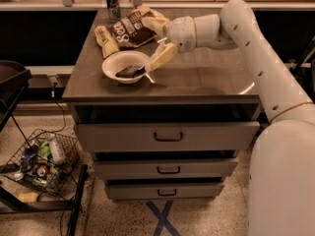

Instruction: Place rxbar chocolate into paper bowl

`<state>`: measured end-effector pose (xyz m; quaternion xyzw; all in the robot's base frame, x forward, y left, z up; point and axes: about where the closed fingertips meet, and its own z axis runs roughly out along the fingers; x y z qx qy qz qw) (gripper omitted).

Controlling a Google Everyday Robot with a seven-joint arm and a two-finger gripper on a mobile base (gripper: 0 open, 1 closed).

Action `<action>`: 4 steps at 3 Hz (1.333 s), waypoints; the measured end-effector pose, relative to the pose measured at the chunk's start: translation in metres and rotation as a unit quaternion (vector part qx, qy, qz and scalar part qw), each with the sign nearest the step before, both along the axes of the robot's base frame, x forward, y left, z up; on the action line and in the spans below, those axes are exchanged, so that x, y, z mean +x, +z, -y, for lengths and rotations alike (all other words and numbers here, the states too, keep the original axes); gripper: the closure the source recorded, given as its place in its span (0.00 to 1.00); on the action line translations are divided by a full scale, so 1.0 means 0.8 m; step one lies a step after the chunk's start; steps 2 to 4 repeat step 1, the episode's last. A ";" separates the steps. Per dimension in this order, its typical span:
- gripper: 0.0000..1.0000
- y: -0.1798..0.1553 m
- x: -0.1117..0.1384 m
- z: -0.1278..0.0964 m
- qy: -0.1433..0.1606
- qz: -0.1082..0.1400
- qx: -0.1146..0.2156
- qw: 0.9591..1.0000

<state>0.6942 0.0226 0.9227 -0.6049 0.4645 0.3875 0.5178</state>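
The paper bowl [114, 60] is off-white and stands on the left part of the cabinet top [206, 80]. The rxbar chocolate [129, 72], in its dark wrapper, lies flat inside the bowl. My gripper [153, 44] is at the bowl's right rim, open and holding nothing. One cream finger [163, 56] slants down to the bowl's edge, and the other [153, 22] is up over the snack bag. The white arm reaches in from the right.
A brown-and-cream snack bag [129, 31] and a yellowish packet [106, 39] lie behind the bowl. A can [113, 3] stands at the back edge. Drawers [167, 136] are below the top. A wire basket of trash [42, 163] sits on the floor at the left.
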 end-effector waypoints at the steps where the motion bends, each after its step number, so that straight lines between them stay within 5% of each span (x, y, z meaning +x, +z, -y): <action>1: 0.00 0.000 0.000 0.000 0.000 0.000 0.000 1.000; 4: 0.00 0.000 0.000 0.000 0.000 0.000 0.000 1.000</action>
